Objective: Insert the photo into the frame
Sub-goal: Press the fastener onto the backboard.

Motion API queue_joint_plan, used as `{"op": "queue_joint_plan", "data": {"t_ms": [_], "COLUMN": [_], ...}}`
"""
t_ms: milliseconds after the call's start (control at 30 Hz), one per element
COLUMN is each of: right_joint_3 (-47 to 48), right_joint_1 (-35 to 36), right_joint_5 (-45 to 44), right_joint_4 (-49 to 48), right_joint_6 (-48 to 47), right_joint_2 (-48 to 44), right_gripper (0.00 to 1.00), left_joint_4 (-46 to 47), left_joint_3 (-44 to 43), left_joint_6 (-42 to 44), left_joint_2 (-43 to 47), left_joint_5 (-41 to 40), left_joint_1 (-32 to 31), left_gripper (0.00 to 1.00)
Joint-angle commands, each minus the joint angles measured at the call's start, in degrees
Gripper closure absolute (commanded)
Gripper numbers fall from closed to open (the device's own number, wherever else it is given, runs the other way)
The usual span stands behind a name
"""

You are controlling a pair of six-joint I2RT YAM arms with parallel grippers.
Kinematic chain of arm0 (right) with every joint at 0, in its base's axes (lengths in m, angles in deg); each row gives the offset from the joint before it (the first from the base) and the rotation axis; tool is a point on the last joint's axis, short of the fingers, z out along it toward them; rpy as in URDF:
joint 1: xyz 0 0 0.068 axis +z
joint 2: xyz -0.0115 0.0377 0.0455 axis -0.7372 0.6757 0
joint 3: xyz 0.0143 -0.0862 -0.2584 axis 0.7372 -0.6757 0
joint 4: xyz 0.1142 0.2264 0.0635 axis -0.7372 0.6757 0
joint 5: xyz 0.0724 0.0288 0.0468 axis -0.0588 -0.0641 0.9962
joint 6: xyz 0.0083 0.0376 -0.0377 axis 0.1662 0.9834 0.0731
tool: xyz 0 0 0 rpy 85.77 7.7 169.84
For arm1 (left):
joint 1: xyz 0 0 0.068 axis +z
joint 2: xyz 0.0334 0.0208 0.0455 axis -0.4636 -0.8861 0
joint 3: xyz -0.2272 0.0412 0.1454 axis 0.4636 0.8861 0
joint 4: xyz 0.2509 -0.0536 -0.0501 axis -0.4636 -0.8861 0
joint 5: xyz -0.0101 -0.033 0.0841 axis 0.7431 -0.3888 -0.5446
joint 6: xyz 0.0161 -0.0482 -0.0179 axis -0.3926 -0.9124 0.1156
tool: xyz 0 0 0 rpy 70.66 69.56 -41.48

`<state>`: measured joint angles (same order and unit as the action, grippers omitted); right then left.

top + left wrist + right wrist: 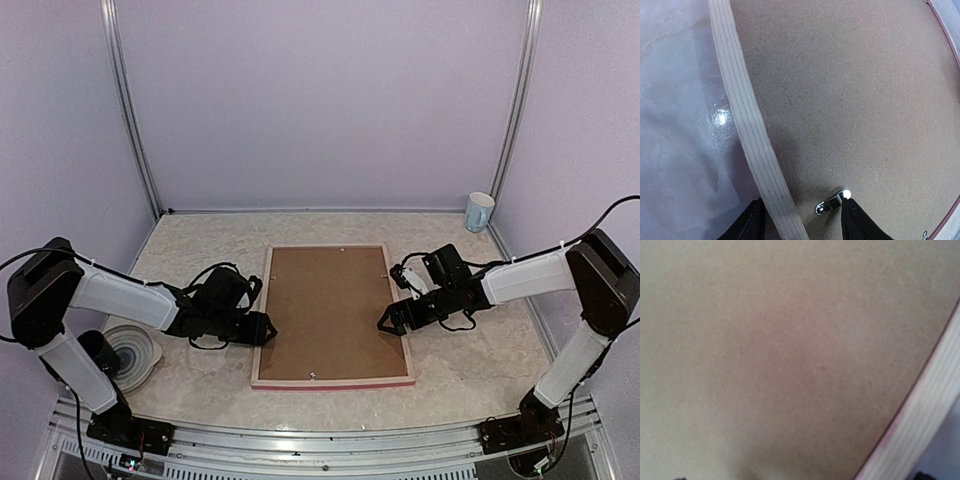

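The frame (pixel 330 381) lies face down in the middle of the table, pale wood back up and pink-red outer edge showing, with a brown backing board (pixel 328 310) set in it. The photo is hidden. My left gripper (pixel 268 328) is low at the frame's left rail (pixel 747 115), open, its fingers astride the rail. One fingertip (pixel 859 224) touches a small metal clip (pixel 831 204) on the board. My right gripper (pixel 385 322) is at the frame's right rail (pixel 920 425), open wide just above the board (pixel 780 350). Its fingertips barely show in its wrist view.
A pale blue mug (pixel 479 211) stands at the back right corner of the table. A round white disc-like object (pixel 130 352) lies at the front left beside the left arm. Lilac walls enclose the table on three sides.
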<state>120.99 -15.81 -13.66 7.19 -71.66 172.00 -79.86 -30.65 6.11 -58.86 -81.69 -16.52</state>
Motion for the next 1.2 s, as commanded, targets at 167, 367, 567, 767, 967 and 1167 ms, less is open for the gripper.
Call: {"op": "queue_joint_plan", "data": {"t_ms": [167, 367, 567, 767, 967, 1167], "right_joint_3": [0.61, 0.78, 0.4, 0.52, 0.54, 0.24], "right_joint_1": [-0.57, -0.57, -0.57, -0.57, -0.57, -0.57], "right_joint_5": [-0.51, -0.38, -0.29, -0.33, -0.25, -0.39], "right_joint_4": [0.14, 0.3, 0.31, 0.66, 0.84, 0.97], "right_joint_6": [-0.23, -0.25, -0.15, -0.23, -0.19, -0.29], "right_joint_2": [0.38, 0.2, -0.35, -0.85, -0.96, -1.57], "right_gripper": [0.01, 0.01, 0.01, 0.01, 0.01, 0.01], "left_joint_4": [0.06, 1.06, 2.68, 3.48, 1.96, -3.06], "left_joint_3": [-0.81, -0.73, -0.01, 0.71, 0.05, -2.86], "left_joint_6": [-2.27, -3.37, -4.79, -6.08, -5.57, 0.09], "left_joint_2": [-1.46, -2.19, -2.32, -1.04, 0.05, 0.66], "left_joint_5": [-2.05, -1.81, -1.14, -1.44, -2.75, -5.2], "left_joint_1": [-0.59, -0.6, -0.6, -0.68, -0.74, -2.31], "left_gripper": [0.49, 0.49, 0.49, 0.49, 0.5, 0.49]}}
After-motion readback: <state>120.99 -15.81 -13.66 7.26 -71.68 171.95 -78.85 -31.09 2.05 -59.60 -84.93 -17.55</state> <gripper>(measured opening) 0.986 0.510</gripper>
